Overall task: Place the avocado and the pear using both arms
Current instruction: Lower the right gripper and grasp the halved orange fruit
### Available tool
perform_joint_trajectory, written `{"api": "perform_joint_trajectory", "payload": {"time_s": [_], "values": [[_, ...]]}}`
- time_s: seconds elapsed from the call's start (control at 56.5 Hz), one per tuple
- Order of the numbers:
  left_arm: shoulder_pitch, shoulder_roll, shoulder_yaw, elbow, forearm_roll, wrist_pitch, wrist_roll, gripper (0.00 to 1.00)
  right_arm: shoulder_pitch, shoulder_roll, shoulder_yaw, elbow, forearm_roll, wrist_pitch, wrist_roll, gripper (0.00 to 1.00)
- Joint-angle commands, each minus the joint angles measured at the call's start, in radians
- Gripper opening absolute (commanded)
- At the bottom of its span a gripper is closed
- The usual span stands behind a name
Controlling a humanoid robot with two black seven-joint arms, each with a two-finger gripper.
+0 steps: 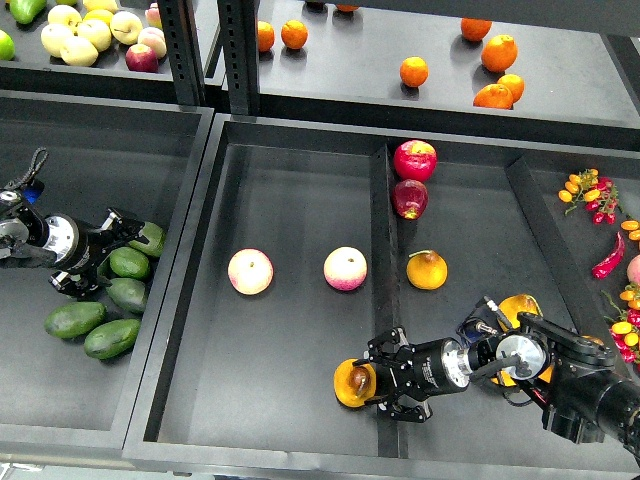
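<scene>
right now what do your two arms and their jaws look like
Both arms are black with silver-and-black cylindrical wrists. The left gripper and the right gripper each end in black two-finger jaws on a ribbed black body. Loose black cables loop beside both wrists. The right arm also has a round silver joint cap.

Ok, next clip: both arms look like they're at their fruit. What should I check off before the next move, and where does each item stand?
1. Right gripper holds the pear, blotch showing: ok.
2. Pear lifted off the tray floor: cannot tell.
3. Left gripper at the avocado on top of the pile: ok.
4. Left fingers shut on that avocado: cannot tell, they look dark and end-on.
5. Neighbouring lighter avocados out of the left gripper's way: not ok, they touch it.
6. Two pink-yellow apples well apart from the pear: ok.
</scene>
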Motion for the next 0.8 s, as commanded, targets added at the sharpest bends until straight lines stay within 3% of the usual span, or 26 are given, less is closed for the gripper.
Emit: {"api": "perform_joint_trajectory", "payload": {"time_s": [0.0, 0.283, 0.779], "values": [[0.001, 0.0, 0.0, 0.0, 0.0, 0.0, 0.0, 0.99, -0.002, 0.012, 0.002, -0.02, 0.001, 0.0, 0.0, 0.41], [0.002, -0.003, 0.0, 0.002, 0.0, 0.0, 0.0, 0.99, -0.026, 0.036, 0.059, -0.046, 0.002, 0.0, 0.0, 0.28], [0.002, 0.0, 0.0, 0.008, 0.0, 0.0, 0.0, 0.99, 0.057, 0.004, 0.121, -0.024, 0.105, 0.0, 0.0, 0.26]]}}
